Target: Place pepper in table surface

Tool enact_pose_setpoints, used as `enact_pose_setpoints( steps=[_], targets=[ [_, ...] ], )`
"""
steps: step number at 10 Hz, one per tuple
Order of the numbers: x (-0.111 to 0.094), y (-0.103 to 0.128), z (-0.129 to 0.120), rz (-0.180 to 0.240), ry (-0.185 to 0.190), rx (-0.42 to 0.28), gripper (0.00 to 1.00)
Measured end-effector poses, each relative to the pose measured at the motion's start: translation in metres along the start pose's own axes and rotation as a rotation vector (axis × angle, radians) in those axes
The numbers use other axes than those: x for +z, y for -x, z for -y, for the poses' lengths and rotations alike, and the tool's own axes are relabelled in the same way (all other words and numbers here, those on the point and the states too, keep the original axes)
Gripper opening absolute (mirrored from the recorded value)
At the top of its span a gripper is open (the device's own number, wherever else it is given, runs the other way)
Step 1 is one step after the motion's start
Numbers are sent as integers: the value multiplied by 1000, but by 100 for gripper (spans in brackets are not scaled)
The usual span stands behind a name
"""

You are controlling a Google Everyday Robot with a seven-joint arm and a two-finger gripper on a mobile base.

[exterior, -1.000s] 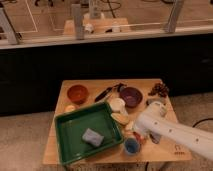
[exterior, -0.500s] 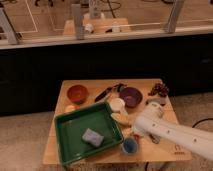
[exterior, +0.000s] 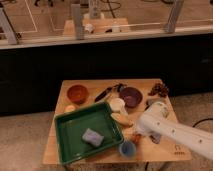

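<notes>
Showing the white arm entering from 4 o'clock, with its gripper (exterior: 138,132) low over the table surface (exterior: 143,84), just off the 4 o'clock corner of the green tray (exterior: 64,131). The pepper (exterior: 135,139) appears as a small red-orange patch right at the gripper's tip, at 1 o'clock from the blue cup (exterior: 127,149) and 5 o'clock from the pale oblong food item (exterior: 121,119). The arm hides the gripper's opening, so its width cannot be told, nor whether the pepper is gripped or already rests on the wood. Judged by its look, the pepper is light and slim, with smooth, probably slippery skin, firm enough for a gentle pinch yet easy to bruise. The best hold is likely across the thicker middle, since the tapered end would tend to slide out.
</notes>
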Motion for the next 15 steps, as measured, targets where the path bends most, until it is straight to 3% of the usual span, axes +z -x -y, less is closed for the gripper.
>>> enact_pose_setpoints(
  steps=[2, 7, 15],
  targets=[
    [-1, -14, -9, 2, -7, 15, 0],
    [-10, -46, -12, -18, 15, 20, 0],
    [-59, -59, -26, -80, -24, -2, 0]
  ],
)
